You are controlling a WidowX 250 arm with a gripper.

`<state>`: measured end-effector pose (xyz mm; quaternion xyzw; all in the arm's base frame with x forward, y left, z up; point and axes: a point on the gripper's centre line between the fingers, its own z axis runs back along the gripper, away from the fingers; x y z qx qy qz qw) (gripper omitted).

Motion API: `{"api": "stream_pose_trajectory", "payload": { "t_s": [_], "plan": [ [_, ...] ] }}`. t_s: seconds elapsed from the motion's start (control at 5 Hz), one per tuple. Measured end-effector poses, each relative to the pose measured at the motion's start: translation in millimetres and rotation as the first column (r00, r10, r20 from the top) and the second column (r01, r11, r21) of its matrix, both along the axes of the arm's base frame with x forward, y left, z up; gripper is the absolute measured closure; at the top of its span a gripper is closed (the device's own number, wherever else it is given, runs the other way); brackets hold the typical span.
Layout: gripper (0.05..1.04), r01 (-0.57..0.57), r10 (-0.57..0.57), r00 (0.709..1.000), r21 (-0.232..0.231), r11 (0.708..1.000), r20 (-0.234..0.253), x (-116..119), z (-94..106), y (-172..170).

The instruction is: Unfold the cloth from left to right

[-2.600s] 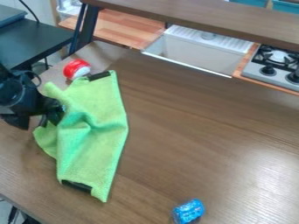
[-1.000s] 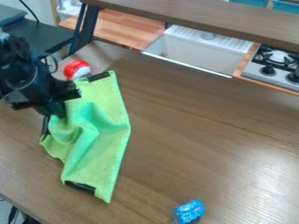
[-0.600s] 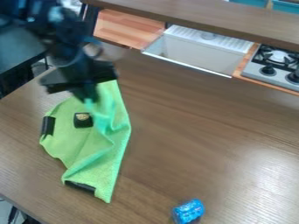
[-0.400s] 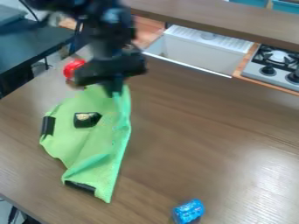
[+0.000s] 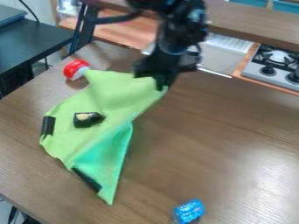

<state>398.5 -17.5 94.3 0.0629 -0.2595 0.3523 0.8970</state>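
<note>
So the gripper is pinched closed on a corner of the green cloth, which it's just dragged rightward. Cloth's on the table's left side, opening up nicely, but the bottom looks folded, so probably more pulling needed.

The room is bright, and a big white shine sits on the right side of the brown table, low down, so the wood looks very pale there. Soft, dim shadows lie on the wood under the red can and just beside the right edge of the green cloth, where it folds in. The arm looks very dark, with little pale shiny spots, and it's dark under the black desk too.
</note>
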Motion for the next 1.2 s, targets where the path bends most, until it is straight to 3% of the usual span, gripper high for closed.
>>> {"api": "stream_pose_trajectory", "payload": {
  "t_s": [0.4, 1.0, 1.2],
  "plan": [
    [1.032, 0.000, 0.000, 1.000, -0.004, 1.000, -0.027, 43, -12.8, -27],
    [1.032, 0.128, -0.128, 0.992, 0.010, 0.992, 0.000, 57, -27.4, -89],
    [1.013, 0.125, -0.125, 0.992, -0.010, 0.992, 0.012, 66, -24.9, -102]
  ]
}}
